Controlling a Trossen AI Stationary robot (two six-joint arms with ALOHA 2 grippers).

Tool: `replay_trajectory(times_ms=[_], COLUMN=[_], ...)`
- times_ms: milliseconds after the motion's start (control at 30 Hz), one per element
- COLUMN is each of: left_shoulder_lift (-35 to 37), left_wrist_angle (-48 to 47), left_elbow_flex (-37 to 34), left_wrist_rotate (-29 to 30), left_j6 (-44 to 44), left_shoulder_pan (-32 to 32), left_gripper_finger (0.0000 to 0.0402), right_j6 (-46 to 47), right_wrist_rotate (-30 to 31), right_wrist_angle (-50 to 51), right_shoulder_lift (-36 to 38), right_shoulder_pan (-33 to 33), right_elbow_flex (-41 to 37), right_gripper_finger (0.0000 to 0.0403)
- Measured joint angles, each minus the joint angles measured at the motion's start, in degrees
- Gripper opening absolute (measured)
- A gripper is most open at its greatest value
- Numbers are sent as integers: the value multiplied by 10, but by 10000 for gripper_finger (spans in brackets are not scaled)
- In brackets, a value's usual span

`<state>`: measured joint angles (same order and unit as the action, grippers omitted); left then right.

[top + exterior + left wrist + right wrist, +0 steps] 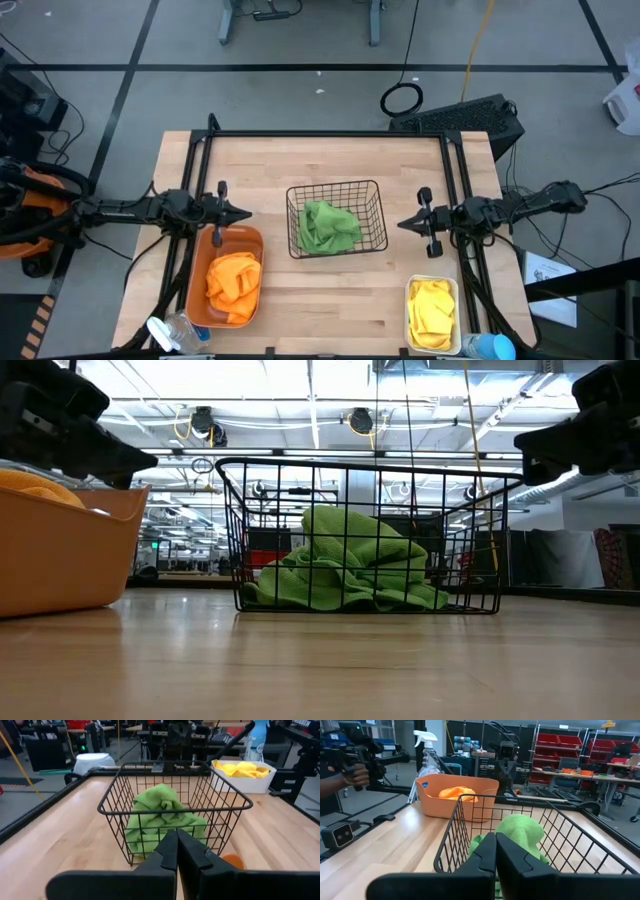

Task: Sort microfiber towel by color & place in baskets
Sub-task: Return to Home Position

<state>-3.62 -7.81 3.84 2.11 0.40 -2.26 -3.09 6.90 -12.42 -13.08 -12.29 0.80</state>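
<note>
Green microfiber towels [328,226] lie crumpled in the black wire basket [372,190] at the table's middle. Orange towels [234,283] fill the orange bin [251,237] at the near left. Yellow towels [432,311] lie in the white bin [412,287] at the near right. My left gripper [245,214] hangs shut and holds nothing, left of the wire basket above the orange bin's far rim. My right gripper [402,226] hangs shut and holds nothing, right of the basket. Both point level at the basket.
A spray bottle [176,332] stands at the near left edge beside the orange bin. A blue-capped bottle [490,347] stands at the near right corner. Black rails [330,134] frame the table's far and side edges. Bare wood lies beyond and in front of the basket.
</note>
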Motion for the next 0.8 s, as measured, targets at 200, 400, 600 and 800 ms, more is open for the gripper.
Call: replay_trajectory(times_ms=[200,400,600,800], left_shoulder_lift=[20,36,36,36], left_wrist_angle=[9,11,54,88], left_elbow_flex=[-5,-6,-21,-35], left_wrist_rotate=[-16,-19,-21,-26], left_j6=[11,23,45,46], left_shoulder_pan=[0,0,0,0], left_gripper_finger=[4,4,4,4], right_j6=[3,-10,-10,-11], right_wrist_rotate=[-18,-43,-49,-58], right_wrist_angle=[-3,-7,-7,-12], right_shoulder_lift=[0,0,0,-2], right_shoulder_pan=[17,41,64,76], right_elbow_flex=[0,0,0,0], right_gripper_finger=[0,0,0,0])
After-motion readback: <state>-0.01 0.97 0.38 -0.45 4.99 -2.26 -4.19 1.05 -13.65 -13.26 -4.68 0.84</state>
